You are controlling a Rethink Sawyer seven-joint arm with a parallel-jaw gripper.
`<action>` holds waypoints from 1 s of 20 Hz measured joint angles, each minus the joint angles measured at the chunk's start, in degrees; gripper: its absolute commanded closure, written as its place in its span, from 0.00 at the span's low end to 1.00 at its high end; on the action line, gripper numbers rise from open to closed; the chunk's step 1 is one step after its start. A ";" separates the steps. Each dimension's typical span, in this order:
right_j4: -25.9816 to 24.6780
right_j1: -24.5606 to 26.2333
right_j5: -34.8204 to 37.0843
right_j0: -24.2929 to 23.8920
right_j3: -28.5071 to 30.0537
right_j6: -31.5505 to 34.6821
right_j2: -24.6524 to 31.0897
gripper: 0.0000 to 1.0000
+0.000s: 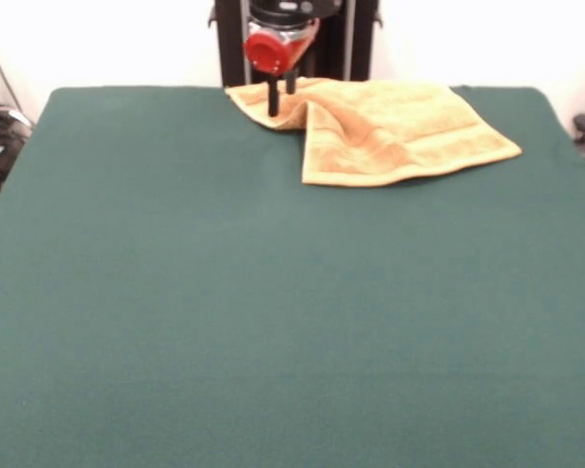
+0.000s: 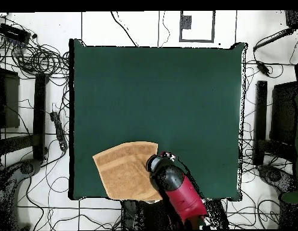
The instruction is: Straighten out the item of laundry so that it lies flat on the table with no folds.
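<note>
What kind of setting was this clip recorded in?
Probably a robotics lab: a table covered in green cloth, loose cables across the tiled floor around it, and the gripper at an orange-yellow towel.

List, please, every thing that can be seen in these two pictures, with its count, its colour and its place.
towel: one, orange-yellow, at the table's edge next to the robot's base, with a fold across its middle; one corner lies under the gripper.
table: one, dark green cloth cover, fills most of both views.
cables: many, black, on the light floor around the table in the overhead view.
dark stands: several, black, on the floor at both sides of the table.
arm: one, red and black, reaches in from the robot's base.
gripper: one, black fingers under a red part, at the towel's corner.
</note>
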 measured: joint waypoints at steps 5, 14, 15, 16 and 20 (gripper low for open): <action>1.99 0.52 0.00 2.00 0.06 0.00 0.31 0.00; 1.98 1.72 -3.72 -2.43 1.18 0.00 5.99 0.00; 1.84 2.09 -4.43 -3.09 1.20 0.00 6.57 0.00; 1.57 3.31 -6.48 -4.58 1.19 0.00 7.74 0.00; 1.10 6.21 -10.97 -6.77 1.19 0.00 9.70 0.00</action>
